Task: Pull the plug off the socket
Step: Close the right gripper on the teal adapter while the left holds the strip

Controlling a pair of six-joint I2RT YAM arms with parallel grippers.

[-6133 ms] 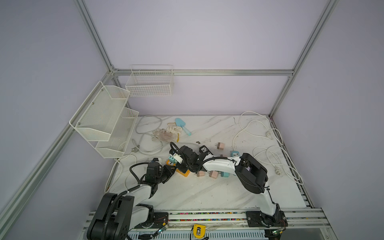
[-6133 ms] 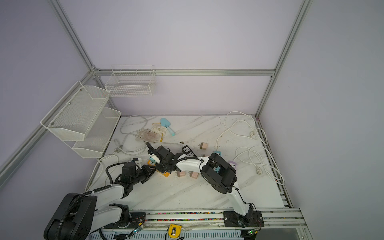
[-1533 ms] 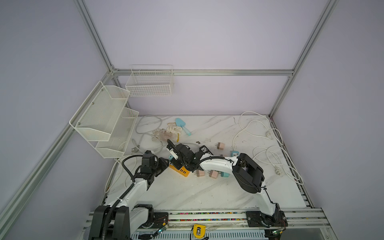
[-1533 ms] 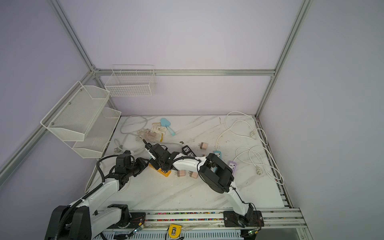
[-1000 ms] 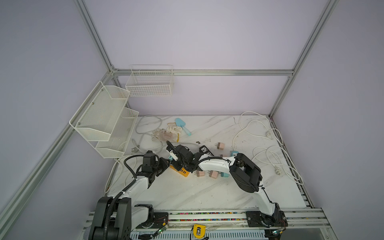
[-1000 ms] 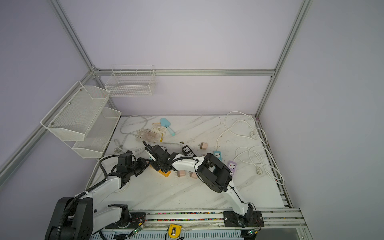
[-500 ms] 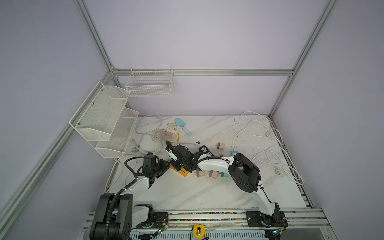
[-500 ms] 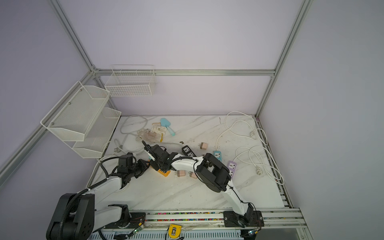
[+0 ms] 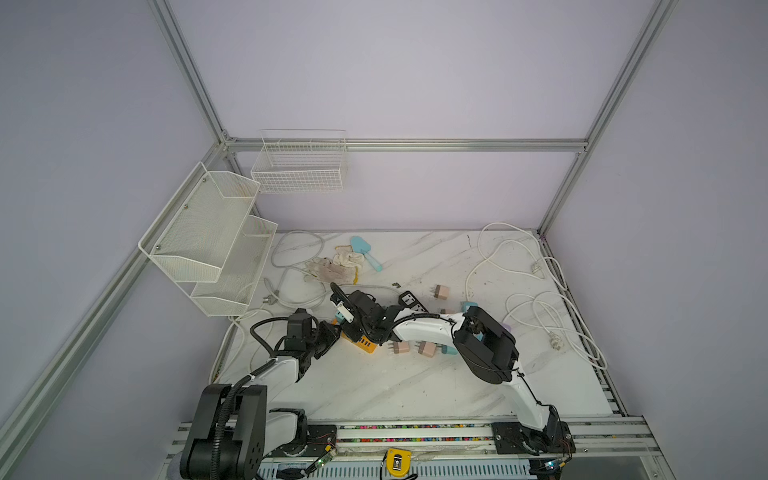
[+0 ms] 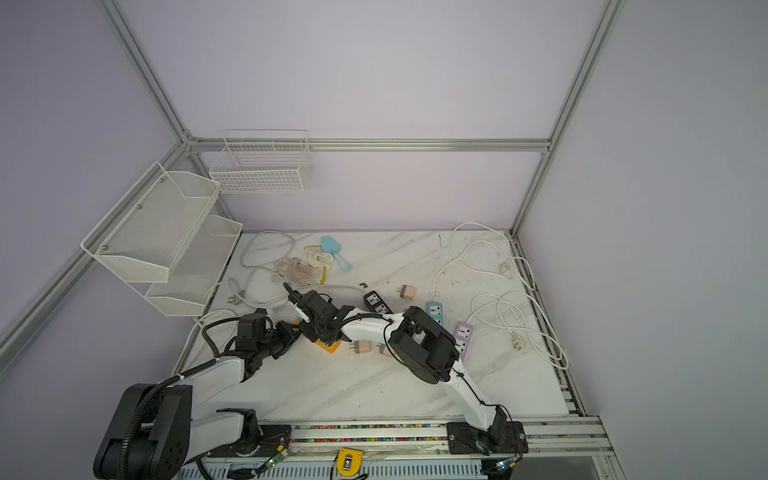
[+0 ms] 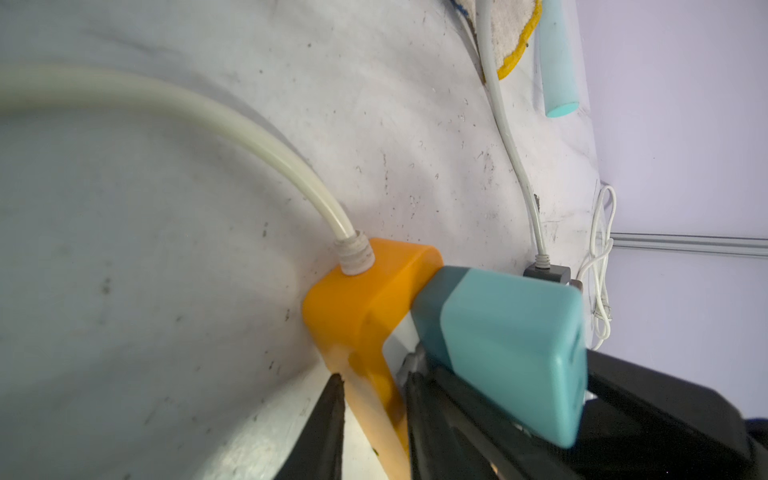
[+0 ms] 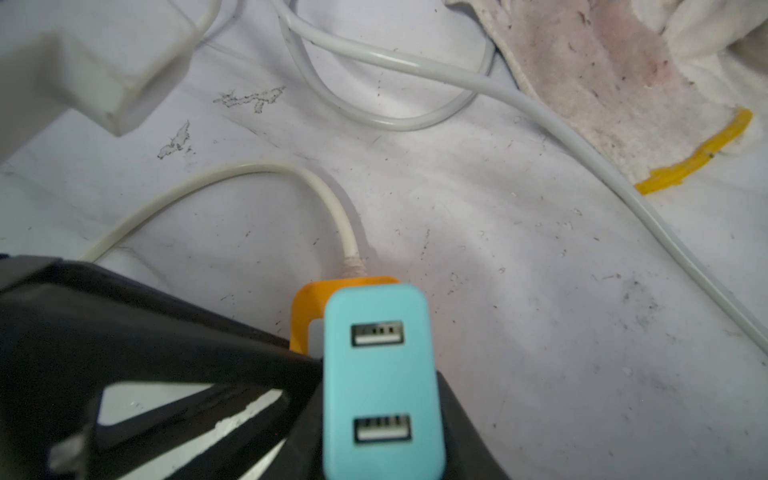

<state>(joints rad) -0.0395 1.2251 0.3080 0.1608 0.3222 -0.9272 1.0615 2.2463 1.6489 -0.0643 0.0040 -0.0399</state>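
plug: teal, seated in orange socket on tabletop, left of centre | left jaws: pinch socket | right jaws: pinch plug sides | handling: likely light, rigid, smooth plastic, tight fit | hold: plug's flat sides close to socket, pull straight out

Teal plug, orange socket, cream cord, grey-veined white marble table

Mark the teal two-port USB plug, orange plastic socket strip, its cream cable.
Teal two-port USB plug (image 12: pixel 380 374): right wrist view, face between ports.
Orange plastic socket strip (image 11: pixel 353 307): left wrist view, end by cable.
Cream cable (image 11: pixel 249 129): left wrist view, mid-curve.
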